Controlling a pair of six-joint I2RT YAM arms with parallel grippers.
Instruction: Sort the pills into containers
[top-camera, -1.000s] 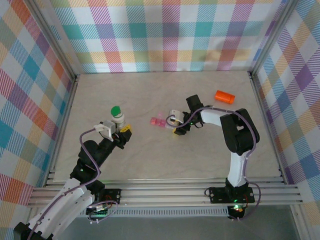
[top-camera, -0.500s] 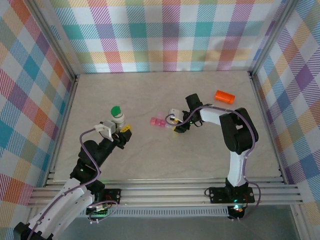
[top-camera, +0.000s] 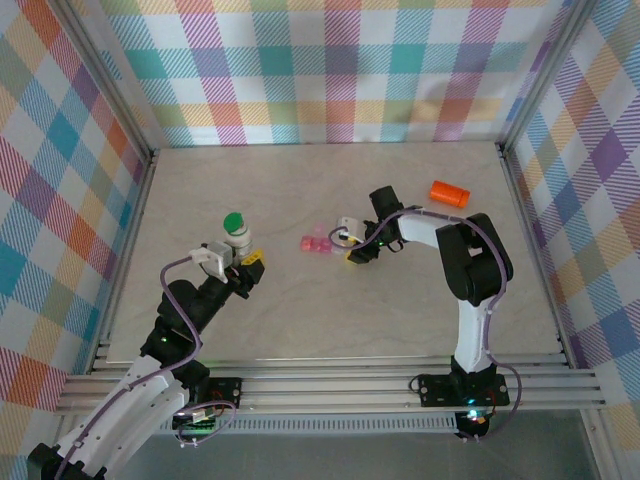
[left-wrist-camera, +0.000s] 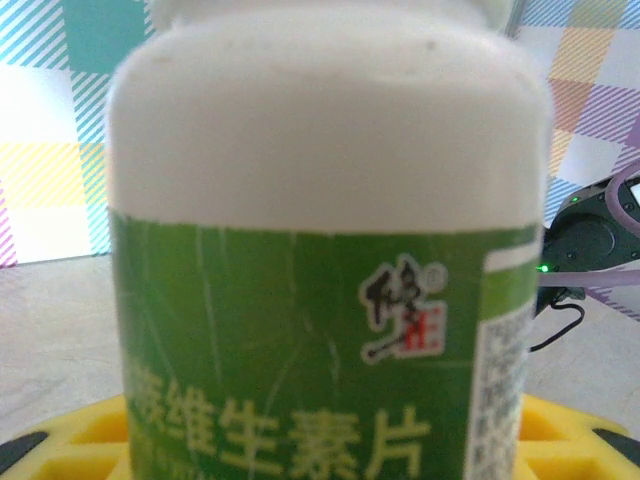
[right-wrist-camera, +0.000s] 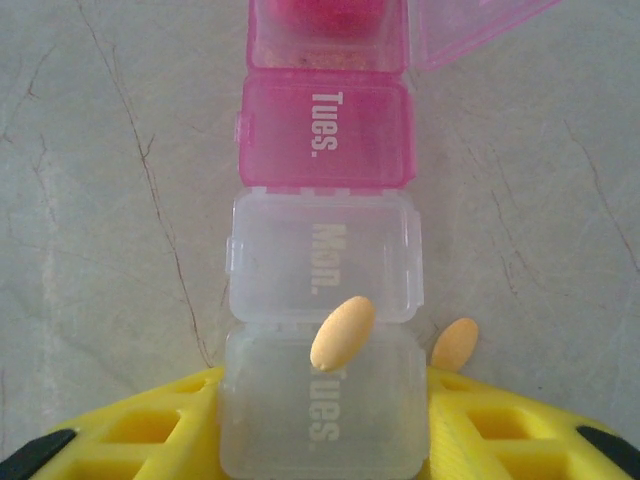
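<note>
Left of the pill organizer (top-camera: 316, 243), white bottle (top-camera: 235, 231) sat between left gripper (top-camera: 248, 262) fingers, grip unclear, right gripper (right-wrist-camera: 320, 440) straddled organizer's clear end, hold unclear, one yellow pill (right-wrist-camera: 342, 332) lay on that lid, second pill (right-wrist-camera: 455, 343) just beside, orange vial (top-camera: 449, 193) right of organizer

The white bottle (left-wrist-camera: 330, 150) is cut off above and below.
</note>
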